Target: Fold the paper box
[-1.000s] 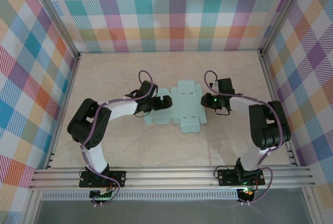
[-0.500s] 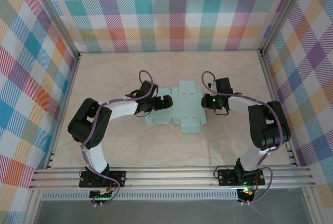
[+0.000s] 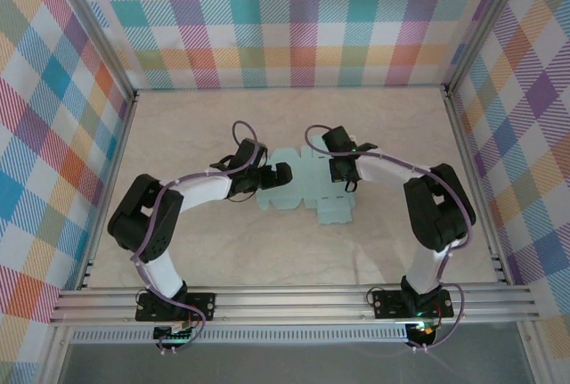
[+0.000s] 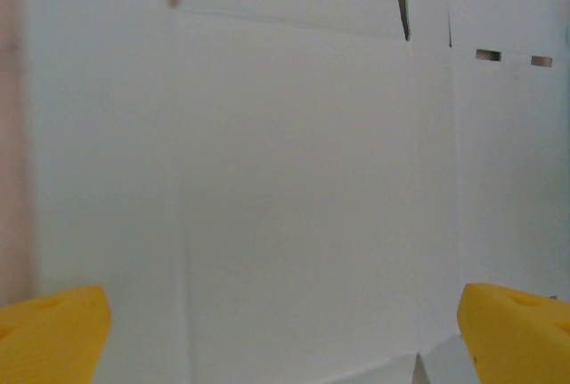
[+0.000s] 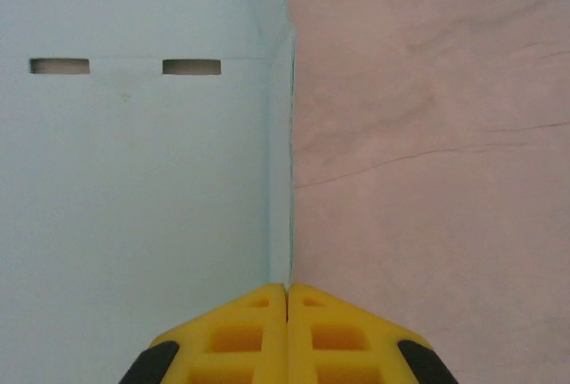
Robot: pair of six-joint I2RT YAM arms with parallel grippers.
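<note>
Midway across the pale marbled table (image 3: 223, 250), the paper box (image 3: 307, 192), a pale mint-teal die-cut sheet of thin card, lies flat between both arms. Such card should be light, springy at its creases and easy to dent or slide, so a flap edge beside a score line looks the best hold. Bent inward, the left gripper (image 3: 278, 175) sits low over the sheet's left panel, yellow fingers (image 4: 53, 330) spread wide, holding nothing. Elbow bent, the right gripper (image 5: 287, 313) is clamped together at the sheet's right edge; whether it nips the card I cannot tell.
</note>
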